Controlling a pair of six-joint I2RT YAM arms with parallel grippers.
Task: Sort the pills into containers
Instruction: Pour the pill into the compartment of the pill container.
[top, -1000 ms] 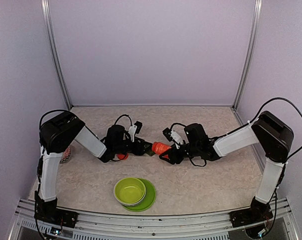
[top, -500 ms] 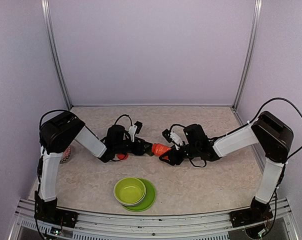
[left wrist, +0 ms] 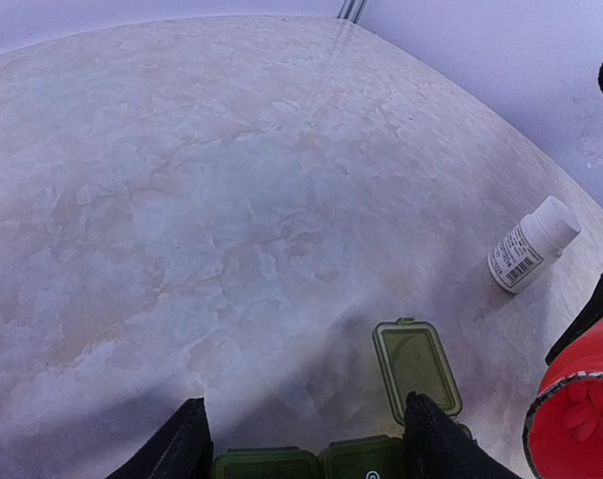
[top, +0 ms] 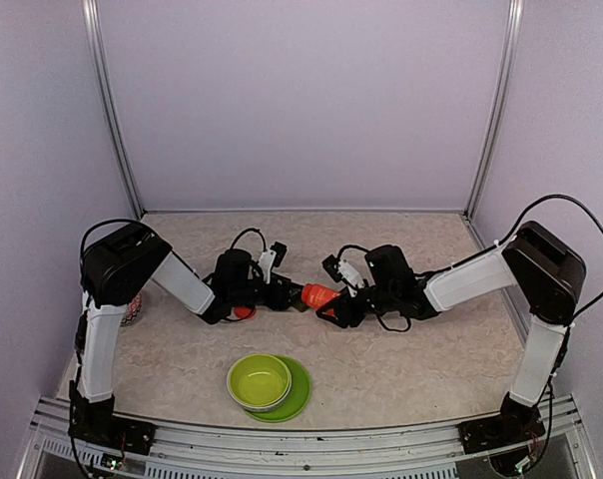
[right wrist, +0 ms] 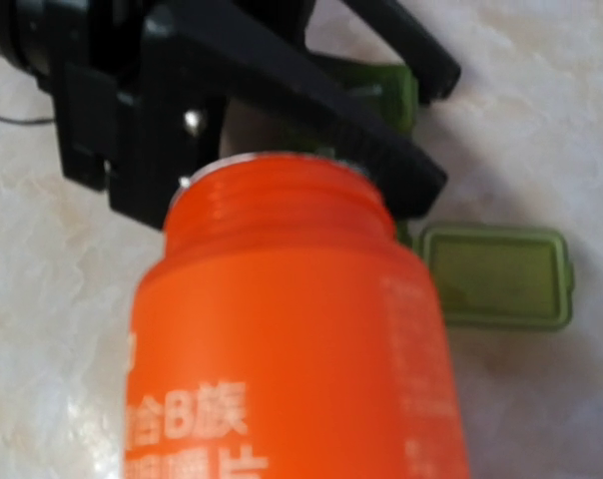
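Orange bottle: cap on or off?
Off. The orange bottle shows bare neck threads, and the left wrist view looks into its open mouth.

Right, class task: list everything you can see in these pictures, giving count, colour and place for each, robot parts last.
pill box: one, dark green, one lid open, middle of table
bottle: one, orange-red, uncapped, tilted toward pill box
pills: several, reddish, inside bottle mouth
small bottle: one, white, standing on table
bowl: one, lime green, near edge, on plate
plate: one, green, under bowl
disc: one, red, left of pill box
table: one, pale marbled
left gripper: one, black, clasping pill box
right gripper: one, black, holding bottle
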